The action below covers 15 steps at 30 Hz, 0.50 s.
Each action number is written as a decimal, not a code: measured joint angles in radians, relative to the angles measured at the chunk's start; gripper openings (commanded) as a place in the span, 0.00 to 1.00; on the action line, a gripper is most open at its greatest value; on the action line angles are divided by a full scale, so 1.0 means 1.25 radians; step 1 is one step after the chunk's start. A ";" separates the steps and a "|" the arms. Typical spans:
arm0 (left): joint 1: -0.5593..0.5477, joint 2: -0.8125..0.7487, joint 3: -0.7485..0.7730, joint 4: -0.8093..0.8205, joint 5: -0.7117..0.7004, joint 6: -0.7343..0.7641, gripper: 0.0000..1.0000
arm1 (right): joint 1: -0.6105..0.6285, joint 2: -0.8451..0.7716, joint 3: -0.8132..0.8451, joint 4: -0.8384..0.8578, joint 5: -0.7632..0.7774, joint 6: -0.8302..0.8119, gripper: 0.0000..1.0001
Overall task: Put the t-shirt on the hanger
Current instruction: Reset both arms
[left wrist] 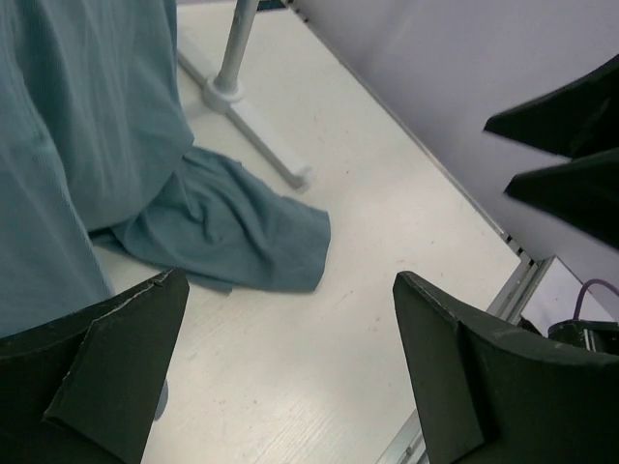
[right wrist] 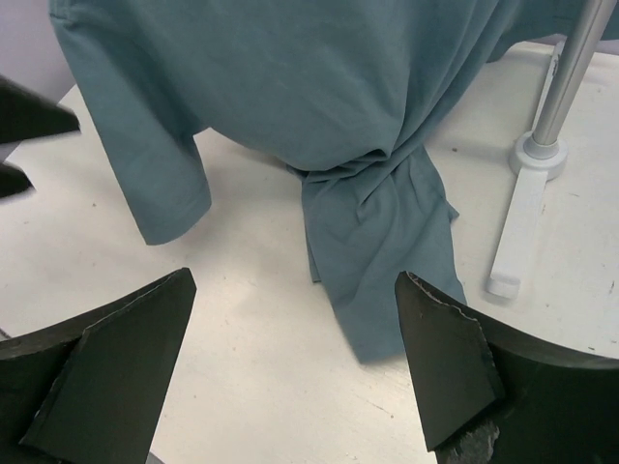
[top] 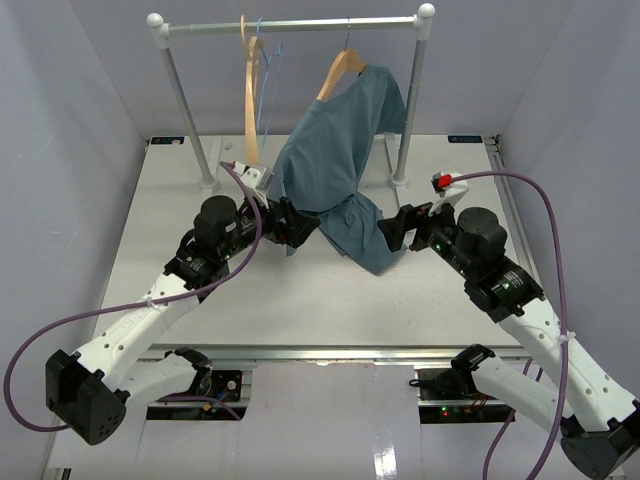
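The teal-blue t-shirt [top: 335, 140] hangs draped over the light wooden hanger [top: 340, 72] on the rail, its lower end bunched and trailing on the table [top: 366, 248]. My left gripper [top: 298, 228] is open and empty, at the shirt's left edge. My right gripper [top: 393, 231] is open and empty too, just right of the trailing cloth. In the left wrist view the gripper [left wrist: 290, 333] spans bare table, with the t-shirt [left wrist: 87, 145] up to the left. In the right wrist view the gripper [right wrist: 290, 362] faces the t-shirt [right wrist: 319, 87] and its twisted tail.
A metal rack [top: 290, 22] stands at the back of the table; its right post [right wrist: 569, 72] and foot [right wrist: 515, 227] are close to the shirt. A second wooden hanger [top: 250, 95] and a blue wire hanger [top: 270, 75] hang further left on the rail.
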 measured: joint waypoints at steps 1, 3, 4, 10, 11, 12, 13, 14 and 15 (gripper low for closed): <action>0.000 -0.006 -0.027 0.007 -0.002 -0.005 0.98 | 0.000 0.011 0.013 -0.006 0.008 0.000 0.90; 0.000 -0.027 -0.077 0.021 -0.008 -0.012 0.98 | 0.002 0.027 0.027 -0.009 0.026 0.001 0.90; -0.001 -0.044 -0.102 0.032 -0.014 -0.015 0.98 | 0.003 0.031 0.028 -0.012 0.032 0.001 0.90; -0.041 -0.185 -0.193 0.112 -0.068 -0.017 0.98 | 0.004 0.046 0.029 -0.024 0.051 0.000 0.90; -0.049 -0.201 -0.200 0.125 -0.075 -0.017 0.98 | 0.004 0.049 0.029 -0.024 0.054 0.000 0.90; -0.057 -0.209 -0.203 0.135 -0.081 -0.015 0.98 | 0.004 0.052 0.029 -0.024 0.056 0.000 0.90; -0.064 -0.214 -0.204 0.145 -0.087 -0.014 0.98 | 0.004 0.054 0.029 -0.024 0.058 0.000 0.90; -0.070 -0.214 -0.204 0.153 -0.092 -0.012 0.98 | 0.004 0.057 0.029 -0.024 0.058 0.000 0.91; -0.075 -0.212 -0.205 0.156 -0.099 -0.010 0.98 | 0.005 0.058 0.029 -0.024 0.058 -0.001 0.91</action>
